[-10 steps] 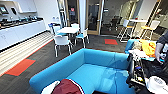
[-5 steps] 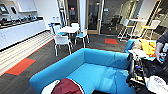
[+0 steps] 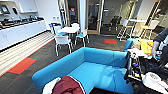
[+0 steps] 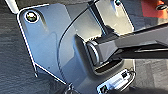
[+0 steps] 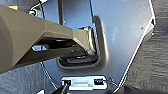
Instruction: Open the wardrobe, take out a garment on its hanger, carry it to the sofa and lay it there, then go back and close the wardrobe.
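Note:
The bright blue L-shaped sofa [image 3: 100, 67] spreads across the lower middle of the head view, just ahead of me. The maroon garment [image 3: 67, 86] with a white sleeve is bunched at the sofa's near end, at the bottom edge of the picture. I cannot see whether anything holds it. The hanger is hidden in the folds. The wardrobe is out of view. Both wrist views look onto my own dark plate and jointed bar above dark carpet.
A person's arm [image 3: 160, 41] reaches over a dark equipment cart [image 3: 140, 71] at the sofa's right end. White chairs surround a white table [image 3: 68, 30] beyond the sofa. A kitchen counter [image 3: 20, 31] lines the left wall. Orange floor patches [image 3: 22, 65] mark the carpet.
The whole head picture has shifted only slightly, so the camera has moved a little. The garment stays at the sofa's near end.

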{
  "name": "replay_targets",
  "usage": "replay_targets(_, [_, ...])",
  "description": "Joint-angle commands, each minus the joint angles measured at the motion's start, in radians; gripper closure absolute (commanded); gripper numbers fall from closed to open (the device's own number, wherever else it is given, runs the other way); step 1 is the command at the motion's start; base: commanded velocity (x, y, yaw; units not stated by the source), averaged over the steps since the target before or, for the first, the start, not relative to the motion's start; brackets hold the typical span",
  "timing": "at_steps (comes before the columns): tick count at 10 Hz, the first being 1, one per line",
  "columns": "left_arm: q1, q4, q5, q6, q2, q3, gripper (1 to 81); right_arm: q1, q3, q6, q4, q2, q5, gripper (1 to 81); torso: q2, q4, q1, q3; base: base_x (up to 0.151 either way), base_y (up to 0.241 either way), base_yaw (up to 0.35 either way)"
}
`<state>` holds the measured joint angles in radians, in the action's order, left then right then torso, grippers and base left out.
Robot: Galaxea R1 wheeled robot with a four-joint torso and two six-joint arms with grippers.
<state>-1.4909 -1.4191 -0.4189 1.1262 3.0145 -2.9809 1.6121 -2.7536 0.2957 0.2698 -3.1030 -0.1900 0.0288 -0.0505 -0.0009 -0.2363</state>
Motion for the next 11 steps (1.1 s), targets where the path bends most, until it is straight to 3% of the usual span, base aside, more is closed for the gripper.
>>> replay_targets(1, [0.019, -0.014, 0.031, -0.003, -0.008, -0.014, 1.0, -0.007, 0.002, -0.004, 0.014, -0.015, 0.058, 1.0, 0.0, 0.0, 0.001, 0.0, -0.09, 0.0, 0.0])
replay_targets(6, [0.019, -0.014, 0.031, 0.0, -0.006, -0.014, 1.0, -0.007, 0.002, -0.004, 0.014, -0.016, 0.058, 1.0, 0.001, 0.0, 0.001, 0.0, -0.082, 0.0, 0.0])
replay_targets(11, [0.016, -0.012, 0.031, 0.0, -0.009, -0.014, 1.0, -0.011, 0.002, -0.004, 0.015, -0.016, 0.06, 1.0, 0.001, 0.0, 0.001, 0.001, 0.0, 0.0, 0.0])
